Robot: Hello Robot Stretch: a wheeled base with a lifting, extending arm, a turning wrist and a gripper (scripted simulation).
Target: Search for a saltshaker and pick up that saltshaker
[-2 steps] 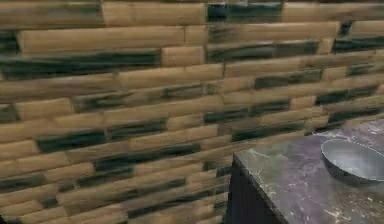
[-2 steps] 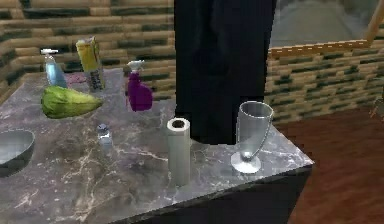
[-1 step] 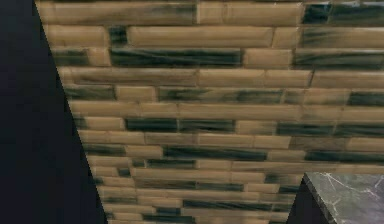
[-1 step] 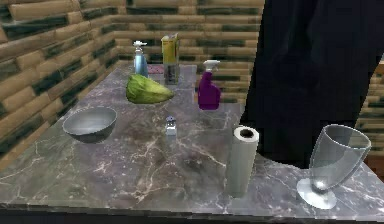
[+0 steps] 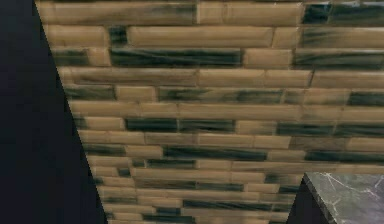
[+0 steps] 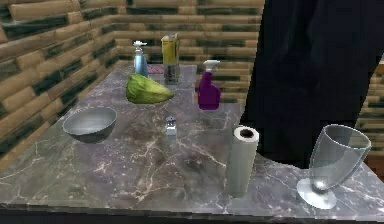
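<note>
Now saltshaker (image 6: 170, 126) mid-frame on marble bench (image 6: 130, 165), btw bowl (image 6: 89, 123) at left & paper roll (image 6: 240, 160) at right; tool state can't tell.

You look down on a grey marbled countertop (image 6: 130, 165); its corner (image 5: 345, 200) shows at the forward view's lower right. On it stand a metal bowl (image 6: 90, 123) at the left, a green leafy head (image 6: 148, 89), a blue spray bottle (image 6: 139, 58) and a tall tin (image 6: 170, 57) at the back, a purple spray bottle (image 6: 209, 88), a small saltshaker (image 6: 170, 127) mid-counter, and an upright paper roll (image 6: 240, 160) and a glass goblet (image 6: 333, 165) toward the right.
</note>
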